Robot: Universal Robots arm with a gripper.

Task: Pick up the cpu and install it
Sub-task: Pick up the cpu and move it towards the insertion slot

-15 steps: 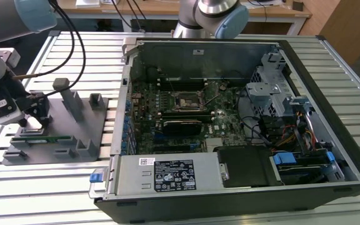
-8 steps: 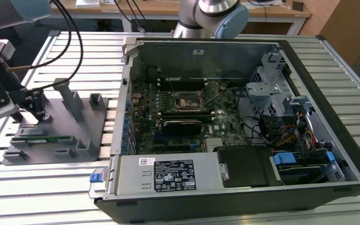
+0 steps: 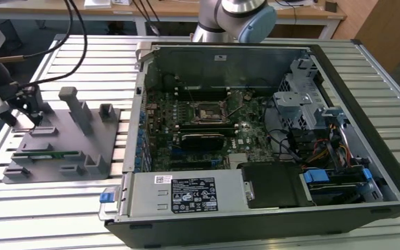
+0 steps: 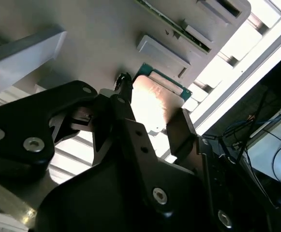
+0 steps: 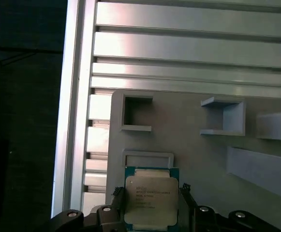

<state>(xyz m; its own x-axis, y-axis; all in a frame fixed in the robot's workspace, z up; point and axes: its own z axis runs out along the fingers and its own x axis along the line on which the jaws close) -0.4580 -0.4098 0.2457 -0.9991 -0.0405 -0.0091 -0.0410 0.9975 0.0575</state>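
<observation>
In the first wrist view the cpu [image 5: 150, 200], a square chip with a silvery lid on a green board, is held above the grey fixture [image 5: 188, 145]. My gripper [image 5: 151, 193] straddles it, with a black fingertip [image 5: 118, 193] pressed to each of two opposite edges. The second wrist view shows the cpu [image 4: 152, 101] between the same fingers [image 4: 179, 125] of the gripper [image 4: 152, 104], close above the fixture plate [image 4: 96, 43]. In the exterior view the gripper [image 3: 26, 117] hangs low over the back left part of the fixture [image 3: 61, 140].
The open computer case [image 3: 255, 130] lies at the exterior view's right, its motherboard socket [image 3: 205, 112] near the middle. Upright grey posts [image 3: 75, 107] rise from the fixture, and a green memory stick [image 3: 44, 154] rests in it. Everything stands on a slatted metal table [image 3: 82, 57].
</observation>
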